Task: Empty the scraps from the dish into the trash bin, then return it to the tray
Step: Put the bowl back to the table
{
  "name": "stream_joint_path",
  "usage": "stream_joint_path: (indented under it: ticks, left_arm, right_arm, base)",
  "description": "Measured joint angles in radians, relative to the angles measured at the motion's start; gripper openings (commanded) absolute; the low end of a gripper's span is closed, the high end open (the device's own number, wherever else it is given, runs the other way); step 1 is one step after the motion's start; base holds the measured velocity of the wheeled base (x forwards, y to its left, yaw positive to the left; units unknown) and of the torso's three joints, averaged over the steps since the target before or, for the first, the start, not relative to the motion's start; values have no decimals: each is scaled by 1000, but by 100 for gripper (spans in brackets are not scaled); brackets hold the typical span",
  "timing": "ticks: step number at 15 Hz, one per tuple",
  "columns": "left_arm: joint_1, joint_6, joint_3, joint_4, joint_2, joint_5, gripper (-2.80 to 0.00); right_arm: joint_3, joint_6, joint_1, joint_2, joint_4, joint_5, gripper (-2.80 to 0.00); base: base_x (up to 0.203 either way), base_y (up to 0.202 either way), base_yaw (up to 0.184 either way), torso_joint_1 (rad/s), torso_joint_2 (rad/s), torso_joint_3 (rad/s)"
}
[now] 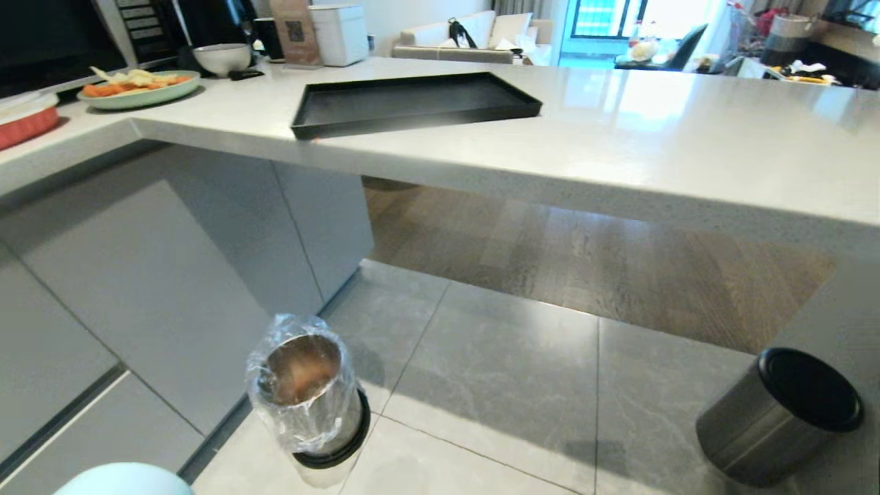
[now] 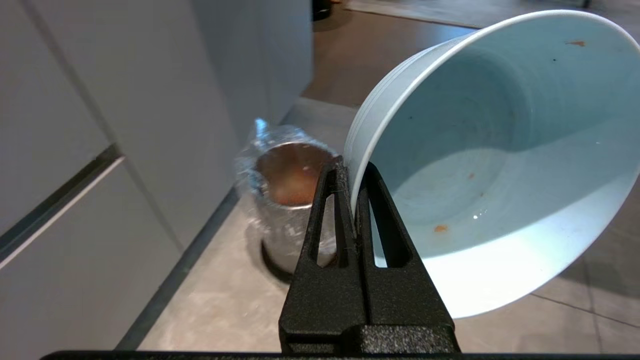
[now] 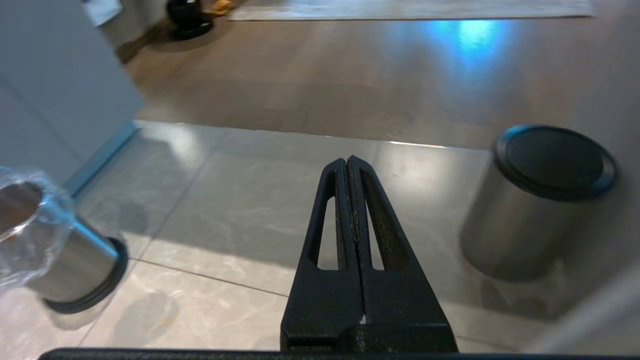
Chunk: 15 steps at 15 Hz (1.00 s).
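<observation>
The dish [image 2: 495, 165] was hanging well above the floor and the trash bin [image 2: 292, 195], nearer the robot than the bin, tipped on edge with its mouth facing the left wrist camera. The left tool [image 2: 356, 200] was clamped on its rim, one finger inside the wall and one outside. In the head view only a pale sliver of it showed at the bottom edge [image 1: 127, 480].

Inside: nearly bare. A few orange specks and wet smears, no real scraps left in it. Orange-brown matter sat in the bin's bottom. My read: dump done, return leg pending.

Handling, as a judgement:
- Rigid, smooth glazed bowl, likely ceramic. Chips or breaks if knocked on the table edge.
- Thin rim pinch on a wet, slick wall: slip risk, and it can swivel in the grip.
- Light now that it's empty, but the load sits off to one side of the pinch.
- Rim is the only practical hold; body too wide to span.
- Level it before lifting and set down flat.

The tray [image 1: 412, 103] sat bare on the table [image 1: 653, 144], well above and apart from the dish. The bin's bag liner was crinkled over its lip.

The right tool [image 3: 348, 200] was closed on nothing, idle over the floor tiles, between the bin and a larger black-topped steel can [image 3: 535, 200].
</observation>
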Motion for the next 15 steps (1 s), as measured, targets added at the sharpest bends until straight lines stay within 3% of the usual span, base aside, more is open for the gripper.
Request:
stream_joint_path:
  ticks: [15]
  left_arm:
    - [0,0,0,0,0,0,-280]
  right_arm:
    - [0,0,0,0,0,1,-280]
  base:
    - [0,0,-6,0,0,0]
